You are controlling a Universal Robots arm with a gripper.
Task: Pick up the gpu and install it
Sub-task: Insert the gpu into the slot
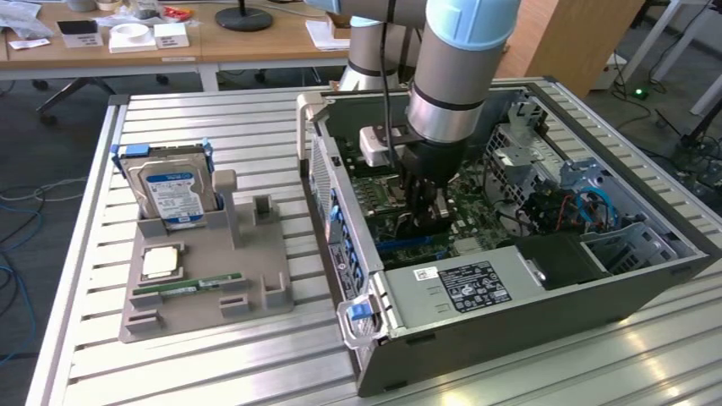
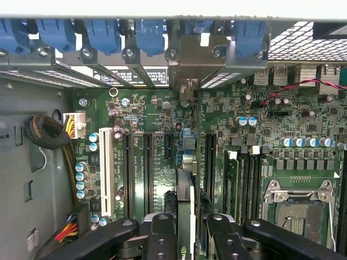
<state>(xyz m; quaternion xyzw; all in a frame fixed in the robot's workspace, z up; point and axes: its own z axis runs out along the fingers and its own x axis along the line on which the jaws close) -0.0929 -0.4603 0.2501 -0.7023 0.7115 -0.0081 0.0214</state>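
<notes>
Slatted metal table [image 1: 226, 364] | claw [image 2: 188, 227] pinching thin flat gpu [image 2: 185, 189] over green motherboard [image 2: 227, 124] slots

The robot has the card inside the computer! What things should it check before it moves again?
1. Pincer grips the gpu, one finger on each side: ok.
2. Gpu is inside the computer case, above the motherboard: ok.
3. Gpu runs parallel to the long slots: ok.
4. Gpu pushed fully into a slot: cannot tell.
5. Cable bundle is apart from the gpu: ok.
6. Hard drive stands in its holder outside the case: ok.
</notes>
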